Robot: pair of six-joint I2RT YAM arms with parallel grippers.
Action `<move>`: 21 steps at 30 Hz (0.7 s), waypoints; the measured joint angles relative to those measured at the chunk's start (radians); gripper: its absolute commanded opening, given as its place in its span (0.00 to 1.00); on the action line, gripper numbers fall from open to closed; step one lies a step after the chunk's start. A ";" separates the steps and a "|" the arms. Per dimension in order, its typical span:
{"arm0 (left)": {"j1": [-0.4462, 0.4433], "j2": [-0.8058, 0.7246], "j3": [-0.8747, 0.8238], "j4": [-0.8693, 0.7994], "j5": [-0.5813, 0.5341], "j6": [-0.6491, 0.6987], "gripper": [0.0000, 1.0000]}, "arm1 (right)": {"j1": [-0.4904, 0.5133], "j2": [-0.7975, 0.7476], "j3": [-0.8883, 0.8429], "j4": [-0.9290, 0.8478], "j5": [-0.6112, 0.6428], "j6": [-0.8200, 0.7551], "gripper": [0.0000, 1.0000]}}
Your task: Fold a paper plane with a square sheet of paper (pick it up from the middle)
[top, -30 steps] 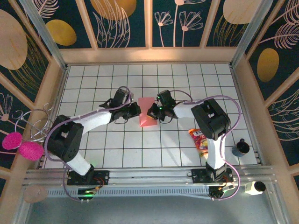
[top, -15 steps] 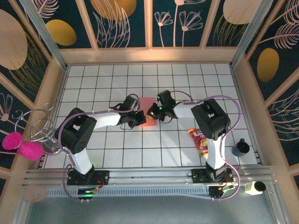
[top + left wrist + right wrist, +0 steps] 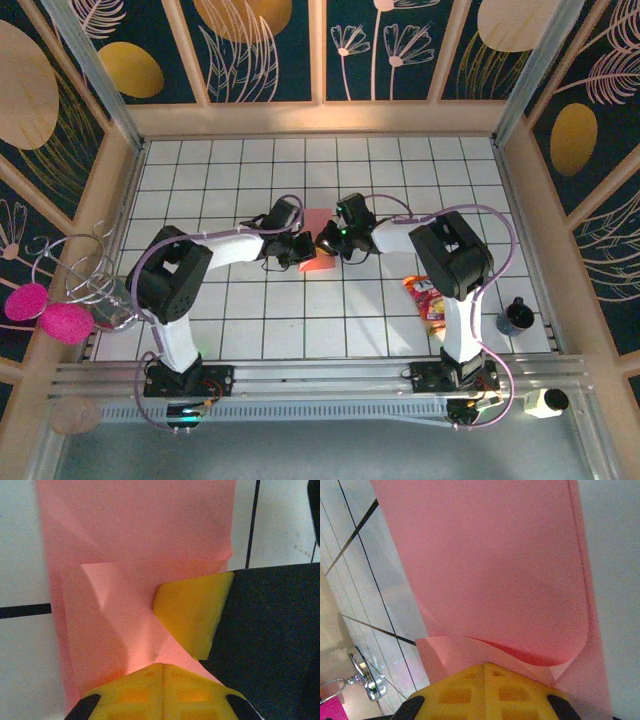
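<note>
White tiled table (image 3: 250, 330), near its centre: I have the left gripper (image 3: 299, 250) and right gripper (image 3: 326, 240) both pressing on the part-folded pink sheet (image 3: 315, 262) (thin stuff), so pulling apart could tear it.

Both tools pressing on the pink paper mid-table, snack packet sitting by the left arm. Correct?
Wrong on the packet. In the top external view the snack packet lies by the right arm, not the left. The left tool and right tool do both press on the pink paper mid-table.
</note>
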 measured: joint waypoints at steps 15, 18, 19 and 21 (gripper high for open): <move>0.000 0.024 0.034 -0.085 -0.011 0.089 0.00 | 0.000 0.000 0.000 0.000 0.000 0.000 0.00; 0.000 0.029 0.041 -0.099 -0.013 0.104 0.00 | 0.000 0.000 0.000 0.000 0.000 0.000 0.00; 0.000 0.031 0.044 -0.103 -0.013 0.110 0.00 | 0.000 0.000 0.000 0.000 0.000 0.000 0.00; 0.000 0.033 0.049 -0.113 -0.016 0.122 0.00 | 0.000 0.000 0.000 0.000 0.000 0.000 0.00</move>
